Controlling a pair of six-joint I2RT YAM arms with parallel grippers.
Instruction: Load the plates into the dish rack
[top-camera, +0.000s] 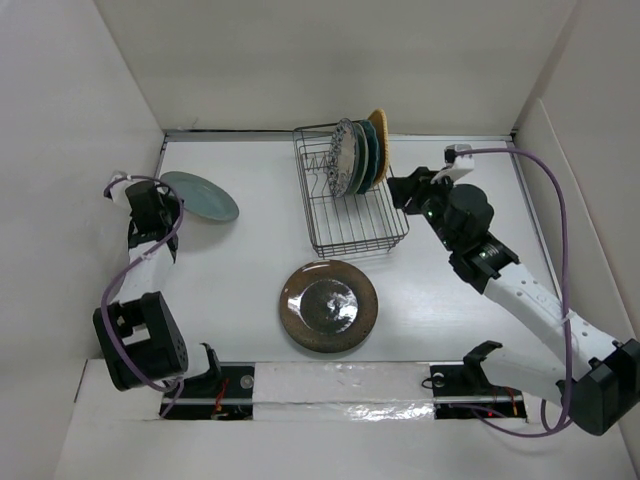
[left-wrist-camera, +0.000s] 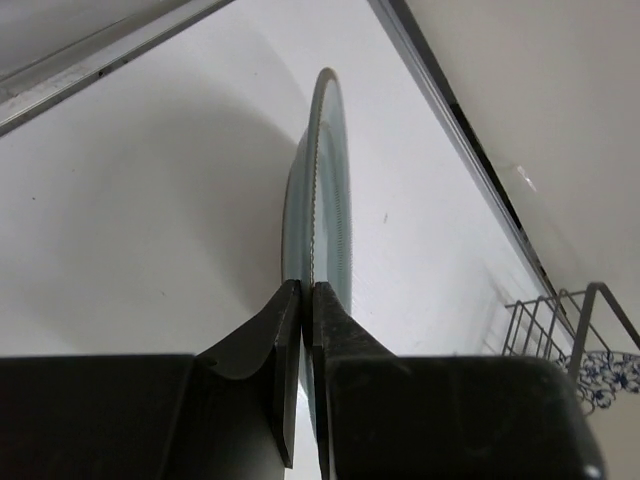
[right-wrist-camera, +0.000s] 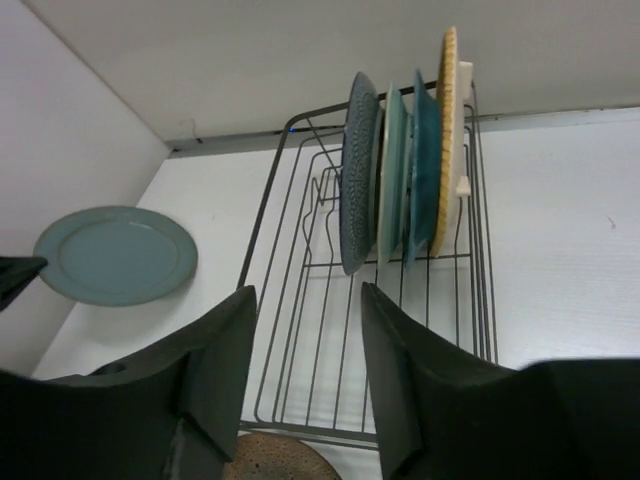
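Observation:
The grey-green plate (top-camera: 203, 197) is held up over the far left of the table. My left gripper (top-camera: 170, 203) is shut on its near-left rim. In the left wrist view the plate (left-wrist-camera: 322, 180) shows edge-on between the closed fingers of the left gripper (left-wrist-camera: 308, 292). The black wire dish rack (top-camera: 360, 226) holds the blue floral plate (top-camera: 343, 157), pale mint plate (top-camera: 359, 152), dark teal plate (top-camera: 369, 149) and orange-tan plate (top-camera: 379, 140) upright at its far end. The large brown plate (top-camera: 328, 306) lies flat in front of the rack. My right gripper (top-camera: 403, 191) is open and empty beside the rack's right side.
White walls close in the table at the back and on both sides. The near half of the rack (right-wrist-camera: 420, 300) has bare slots. The right wrist view also shows the grey-green plate (right-wrist-camera: 115, 255) and the brown plate's rim (right-wrist-camera: 275, 460).

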